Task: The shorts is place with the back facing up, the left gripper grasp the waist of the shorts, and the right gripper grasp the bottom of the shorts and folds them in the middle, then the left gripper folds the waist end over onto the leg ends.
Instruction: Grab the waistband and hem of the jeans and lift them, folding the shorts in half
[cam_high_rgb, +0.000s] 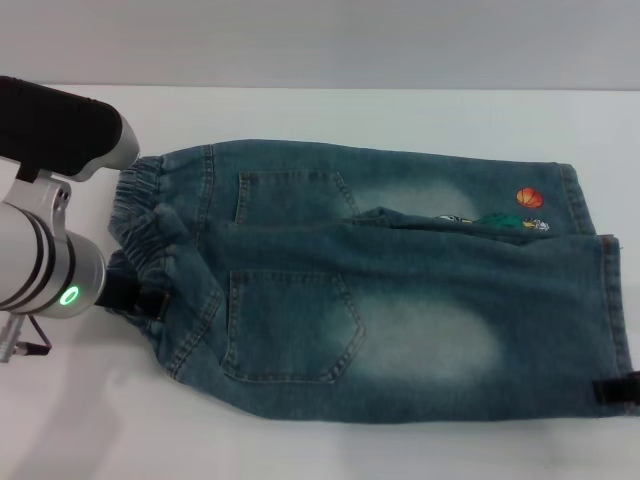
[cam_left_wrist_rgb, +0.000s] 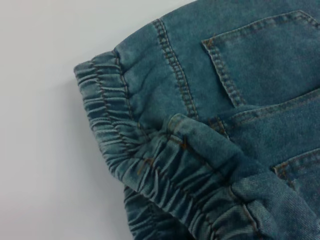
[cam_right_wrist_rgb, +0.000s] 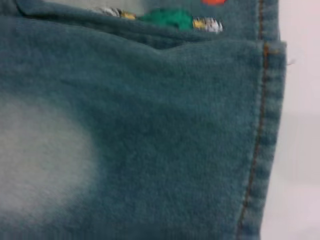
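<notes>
Shorts (cam_high_rgb: 380, 290) flat on the table (cam_high_rgb: 300, 450), back up, waist left, hems right, near leg seemingly just overlapping the far one.

Left gripper (cam_high_rgb: 135, 297) at the waist (cam_high_rgb: 145, 225), right gripper (cam_high_rgb: 615, 392) at the near hem (cam_high_rgb: 612, 300); grip on either: can't tell. Both folds probably still to go.

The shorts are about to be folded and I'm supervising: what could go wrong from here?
The left end effector sits at the bunched waist, so it may pinch only one layer. The right end effector shows only at the near leg hem; the far leg with the basketball print could lag and fold unevenly.
</notes>
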